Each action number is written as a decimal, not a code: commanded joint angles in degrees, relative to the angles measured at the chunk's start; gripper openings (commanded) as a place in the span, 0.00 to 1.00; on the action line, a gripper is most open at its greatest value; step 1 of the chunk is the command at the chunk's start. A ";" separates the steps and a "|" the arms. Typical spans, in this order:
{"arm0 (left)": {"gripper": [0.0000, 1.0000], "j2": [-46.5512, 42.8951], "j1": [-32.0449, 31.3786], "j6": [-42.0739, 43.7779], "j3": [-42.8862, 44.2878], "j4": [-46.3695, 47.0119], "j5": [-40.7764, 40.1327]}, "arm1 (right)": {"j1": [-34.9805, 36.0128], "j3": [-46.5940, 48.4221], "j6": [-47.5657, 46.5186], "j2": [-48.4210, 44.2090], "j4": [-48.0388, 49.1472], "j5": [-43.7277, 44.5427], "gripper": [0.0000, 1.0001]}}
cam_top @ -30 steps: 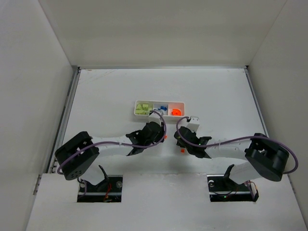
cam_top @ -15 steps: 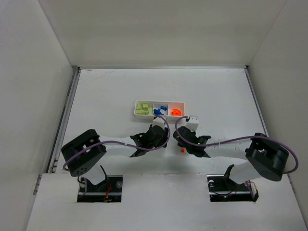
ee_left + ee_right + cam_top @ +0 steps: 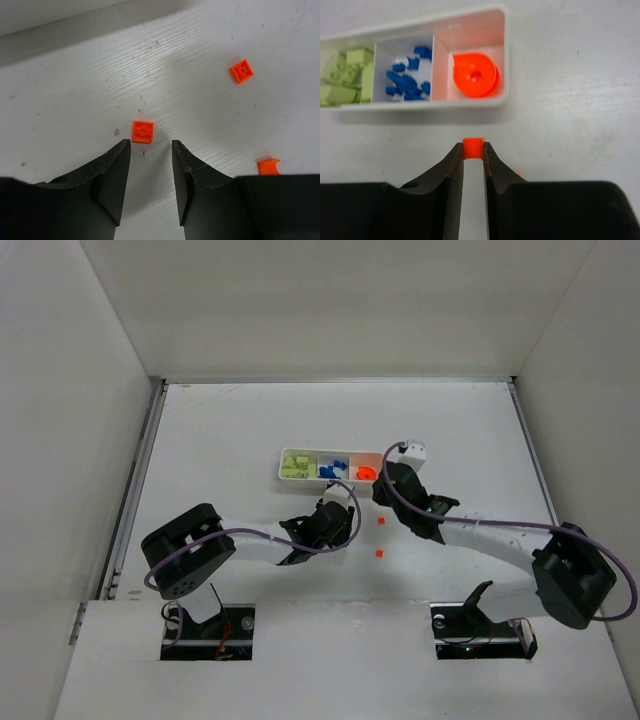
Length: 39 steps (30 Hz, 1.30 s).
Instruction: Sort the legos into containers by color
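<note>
Right gripper (image 3: 473,153): pinching one orange lego (image 3: 473,144) by its very tips, just short of the white tray (image 3: 506,75) mid-tabletop, a slim hold liable to slip before the orange end compartment; left gripper (image 3: 151,150): jaws apart, empty, over a loose orange brick (image 3: 142,131).

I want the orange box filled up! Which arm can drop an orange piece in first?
Right: the right gripper pinches an orange brick near the orange compartment; the left gripper hangs open by a loose brick.
</note>
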 commanded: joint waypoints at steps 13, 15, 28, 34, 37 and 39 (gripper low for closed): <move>0.32 1.62 -0.37 2.77 1.46 0.35 -0.89 | -5.57 4.95 -4.59 3.82 10.82 -4.60 0.49; 0.32 1.71 -0.37 3.47 1.63 0.09 -1.50 | -4.88 2.23 -3.80 1.54 10.73 -4.60 0.48; 0.31 5.05 -1.07 7.43 3.39 0.27 -5.55 | 3.74 -13.07 6.13 -10.69 6.08 -1.09 0.45; 0.17 4.61 -1.34 7.43 3.13 -0.17 -5.20 | 6.11 -13.60 9.55 -12.27 0.20 0.59 0.42; 0.14 2.42 -1.25 7.08 2.25 -0.61 -5.37 | 8.39 -13.17 11.84 -12.54 -4.55 1.12 0.43; 0.13 0.58 -0.99 6.73 1.72 -0.79 -5.20 | 10.24 -12.55 13.51 -12.45 -7.97 1.99 0.46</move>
